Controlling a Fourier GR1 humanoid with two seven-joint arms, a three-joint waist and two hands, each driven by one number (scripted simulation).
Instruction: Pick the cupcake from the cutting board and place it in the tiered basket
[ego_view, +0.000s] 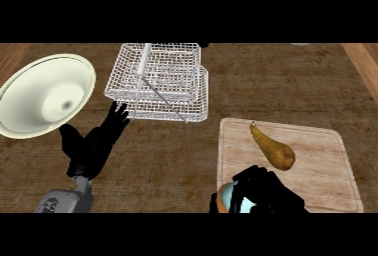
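Note:
A pale wooden cutting board lies at the right of the counter. At its near left corner my right hand curls round the cupcake, of which only an orange-brown edge and a light blue patch show. A brown pear lies on the board just beyond that hand. The white wire tiered basket stands at the back, left of the board. My left hand rests open at the lower left, fingers pointing up toward the basket.
A large cream bowl sits at the far left, close to my left hand. The brown wooden counter stretches between the hands and in front of the basket.

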